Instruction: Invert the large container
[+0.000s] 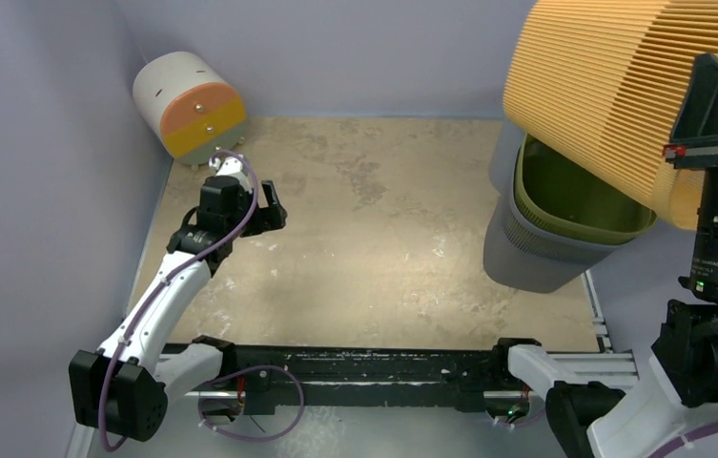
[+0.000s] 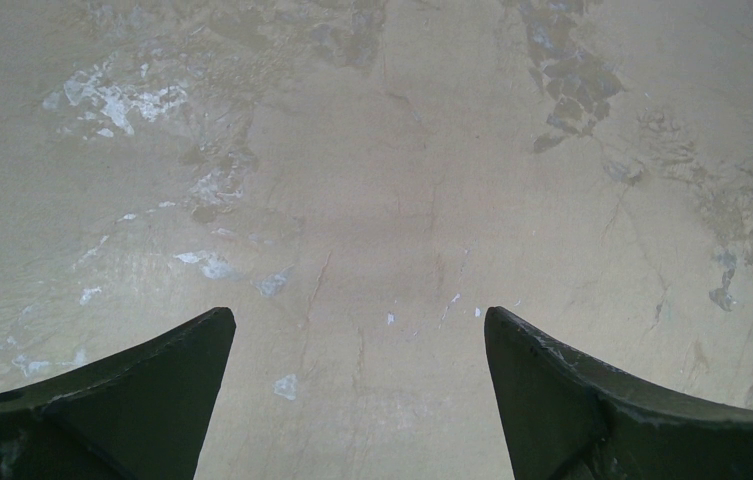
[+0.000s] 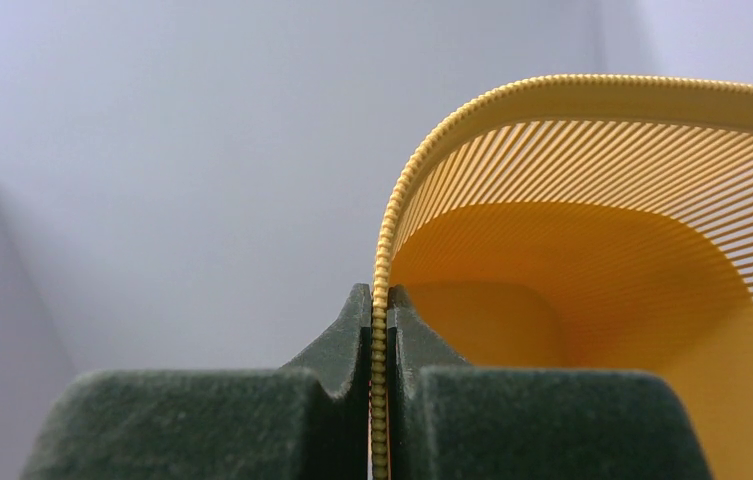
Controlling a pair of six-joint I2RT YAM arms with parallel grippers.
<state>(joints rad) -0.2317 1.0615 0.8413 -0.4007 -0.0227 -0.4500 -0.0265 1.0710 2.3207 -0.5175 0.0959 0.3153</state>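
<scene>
The right gripper (image 3: 380, 300) is pinching the rim of the orange ribbed container (image 3: 592, 260), while the left gripper (image 2: 357, 318) is hovering spread wide over the mottled beige table (image 2: 382, 180) among lavender walls (image 1: 355, 48).

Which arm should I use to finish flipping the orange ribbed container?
Right. The right end effector is shut on the rim of the orange ribbed container, which is lifted off the table. The left end effector hangs open over bare table, far from it.
</scene>
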